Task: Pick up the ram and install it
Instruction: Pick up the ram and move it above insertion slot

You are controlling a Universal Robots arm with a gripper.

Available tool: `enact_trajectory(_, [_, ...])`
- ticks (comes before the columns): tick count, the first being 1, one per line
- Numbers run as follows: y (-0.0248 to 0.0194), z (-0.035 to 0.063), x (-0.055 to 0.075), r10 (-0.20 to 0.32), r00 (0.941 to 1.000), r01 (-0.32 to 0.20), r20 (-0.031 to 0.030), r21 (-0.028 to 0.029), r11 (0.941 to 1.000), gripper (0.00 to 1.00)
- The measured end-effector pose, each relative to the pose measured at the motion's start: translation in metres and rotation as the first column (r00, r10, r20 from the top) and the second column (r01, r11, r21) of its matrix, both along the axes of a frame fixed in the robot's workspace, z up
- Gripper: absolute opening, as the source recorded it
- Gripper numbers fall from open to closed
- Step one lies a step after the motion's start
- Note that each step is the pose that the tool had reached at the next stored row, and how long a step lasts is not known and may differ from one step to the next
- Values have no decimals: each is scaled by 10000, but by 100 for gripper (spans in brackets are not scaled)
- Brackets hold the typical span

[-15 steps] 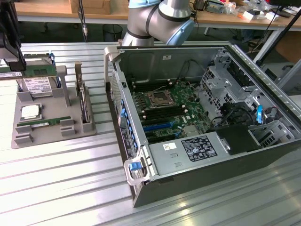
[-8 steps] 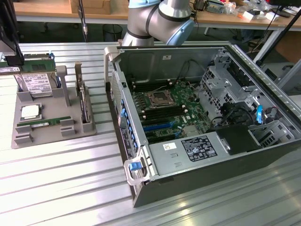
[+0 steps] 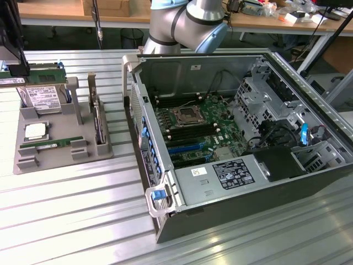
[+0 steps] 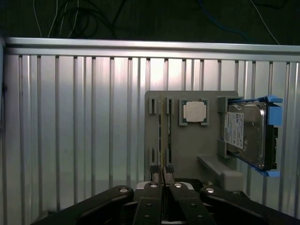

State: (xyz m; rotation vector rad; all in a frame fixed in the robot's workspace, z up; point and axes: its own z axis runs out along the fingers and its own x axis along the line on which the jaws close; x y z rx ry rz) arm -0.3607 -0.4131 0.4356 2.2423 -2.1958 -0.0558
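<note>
Gripper, fingers nearly together, holds a stick of ram (image 3: 52, 144), lifted clear of its tray (image 3: 55, 158) at the exterior view's left.

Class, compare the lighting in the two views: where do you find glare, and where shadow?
Exterior view: bright, even light, glare streaks on the ribbed metal table, shade inside the computer case. Wrist view: dimmer overall; the table shines palely, the gripper lies in shadow, darkness beyond the table's edge.
</note>
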Motion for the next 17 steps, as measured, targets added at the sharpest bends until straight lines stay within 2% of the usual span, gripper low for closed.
enact_trajectory(17, [0, 0, 246, 0, 10000, 0, 0, -1, 10000, 12])
